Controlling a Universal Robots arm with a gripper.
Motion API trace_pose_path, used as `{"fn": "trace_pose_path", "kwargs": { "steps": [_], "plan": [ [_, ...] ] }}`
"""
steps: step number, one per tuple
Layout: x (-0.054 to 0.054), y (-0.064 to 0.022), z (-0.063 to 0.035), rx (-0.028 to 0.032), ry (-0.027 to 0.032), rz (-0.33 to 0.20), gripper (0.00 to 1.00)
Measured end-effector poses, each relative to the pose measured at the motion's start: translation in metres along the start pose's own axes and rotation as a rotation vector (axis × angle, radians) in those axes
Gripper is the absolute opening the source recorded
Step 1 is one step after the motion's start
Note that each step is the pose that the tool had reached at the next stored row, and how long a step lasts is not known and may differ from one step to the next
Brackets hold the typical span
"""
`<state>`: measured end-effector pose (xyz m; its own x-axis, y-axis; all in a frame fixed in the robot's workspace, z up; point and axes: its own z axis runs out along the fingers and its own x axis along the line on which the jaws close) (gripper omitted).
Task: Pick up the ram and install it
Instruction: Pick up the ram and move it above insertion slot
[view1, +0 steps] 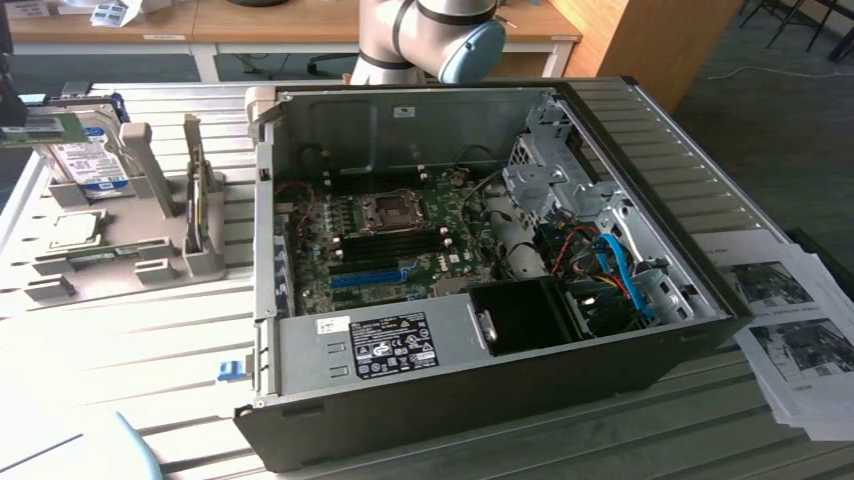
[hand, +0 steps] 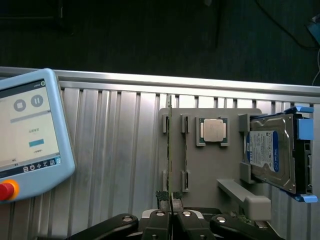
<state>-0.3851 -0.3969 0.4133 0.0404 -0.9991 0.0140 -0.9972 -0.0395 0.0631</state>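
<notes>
End effector was closed, fingertips pinched together on the near end of the ram. The ram was seen edge-on, a thin green line running along the outermost slot of the grey holder, at the holder's edge farthest from the hard drive. Could not tell whether the ram sat in that slot or was clear of it. A square silver processor chip lay in its recess mid-holder, between the ram slots and the hard drive. The holder rested on the ribbed metal tabletop. A teach pendant lay beyond the holder's ram side. An open computer case stood beside the holder, motherboard exposed.
</notes>
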Motion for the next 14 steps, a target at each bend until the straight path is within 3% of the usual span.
{"fn": "trace_pose_path", "kwargs": {
  "steps": [14],
  "plan": [
    [0.000,0.0010,-0.0163,-0.0019,0.0051,0.000,0.11]
  ]
}}
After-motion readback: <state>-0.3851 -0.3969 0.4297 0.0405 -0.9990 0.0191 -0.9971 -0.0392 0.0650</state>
